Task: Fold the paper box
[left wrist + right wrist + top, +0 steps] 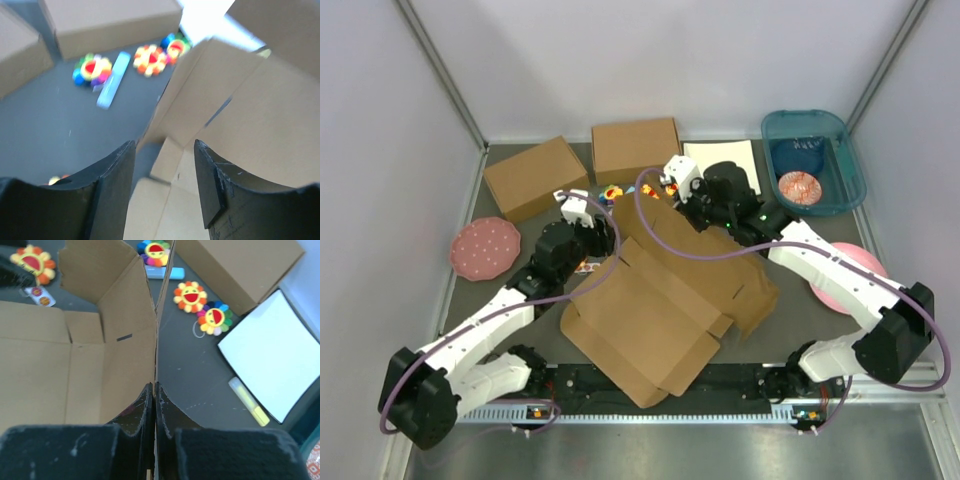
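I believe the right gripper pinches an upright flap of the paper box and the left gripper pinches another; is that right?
Not quite: the left gripper is open, gripping nothing, as the left wrist view shows. The right gripper does pinch an upright flap of the paper box.

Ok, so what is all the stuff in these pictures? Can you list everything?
paper box: one, brown, lying unfolded in the middle
cardboard boxes: two, brown, far left side
white sheet: one, white, far side, right of the boxes
tub: one, teal, far right corner
round thing: one, red and white, inside the tub
plates: two, pink, one on the left, one on the right
flower toys: at least four, rainbow petals, near the far boxes
stick: one, light blue, among the flowers
pen: one, yellow, beside the white sheet
left claw: one, black, open, beside a flap
right claw: one, black, shut on a raised flap
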Tool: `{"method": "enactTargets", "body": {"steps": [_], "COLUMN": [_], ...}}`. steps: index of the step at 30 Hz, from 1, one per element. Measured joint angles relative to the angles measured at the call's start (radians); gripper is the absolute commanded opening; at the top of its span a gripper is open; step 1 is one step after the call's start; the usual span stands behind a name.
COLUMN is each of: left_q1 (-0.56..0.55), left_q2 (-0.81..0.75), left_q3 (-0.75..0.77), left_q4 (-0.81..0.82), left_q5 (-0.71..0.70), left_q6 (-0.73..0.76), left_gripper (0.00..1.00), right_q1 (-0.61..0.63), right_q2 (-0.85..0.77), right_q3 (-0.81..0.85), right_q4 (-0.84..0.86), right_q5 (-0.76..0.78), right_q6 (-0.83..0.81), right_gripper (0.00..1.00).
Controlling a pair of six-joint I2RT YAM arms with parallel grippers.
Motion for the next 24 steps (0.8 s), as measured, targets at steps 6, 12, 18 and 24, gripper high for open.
{"method": "enactTargets", "body": {"steps": [6, 12, 18, 24], "left_q1": [0.002, 0.048, 0.076, 0.076], "left_q2": [-0.029, 0.069, 0.193, 0.235], "left_q3": [-0.014, 0.021, 0.114, 0.164], "left_q4": [0.232, 0.349, 0.328, 0.306], "left_q5": [0.128, 0.310, 0.467, 0.578], "left_q6": [0.086, 0.206, 0.307, 0.410], "left_gripper": [0.69, 0.71, 0.74, 0.80], "right_q1": [0.000, -0.003, -0.007, -0.007], "right_q2": [-0.002, -0.004, -0.008, -0.017], "right_q3": [0.007, -0.031, -0.032, -0.037], "right_q4": [-0.095, -0.118, -0.119, -0.123], "right_q5": [-0.080, -0.103, -0.108, -0.108], "right_q6": [-0.004, -0.001, 0.000, 0.000], "right_gripper": [0.00, 0.00, 0.00, 0.00]}}
